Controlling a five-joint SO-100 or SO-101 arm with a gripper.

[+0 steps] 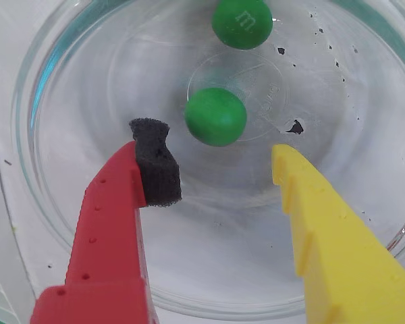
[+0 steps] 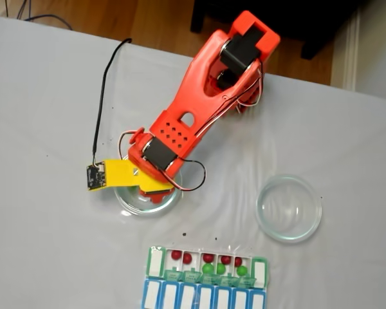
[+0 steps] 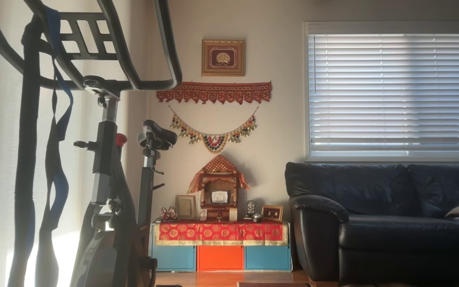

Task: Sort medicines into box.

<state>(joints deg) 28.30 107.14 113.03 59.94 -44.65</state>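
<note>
In the wrist view my gripper [image 1: 212,158] is open inside a round clear glass dish [image 1: 67,101]. Its red finger [image 1: 111,202] carries a black foam pad; the yellow finger [image 1: 317,216] stands to the right. Two green medicines lie in the dish: one [image 1: 216,116] just beyond the fingertips, between them, and another [image 1: 242,22] farther off at the top edge. In the fixed view the gripper [image 2: 148,188] hangs over the left dish [image 2: 125,201]. The green-and-white box [image 2: 209,265] at the bottom holds several red and green balls in its open compartments.
A second glass dish [image 2: 288,208] stands on the white table to the right in the fixed view. A blue-and-white organizer row [image 2: 202,296] adjoins the box below. A black cable [image 2: 105,84] runs from the wrist camera. Dark specks dot the tablecloth.
</note>
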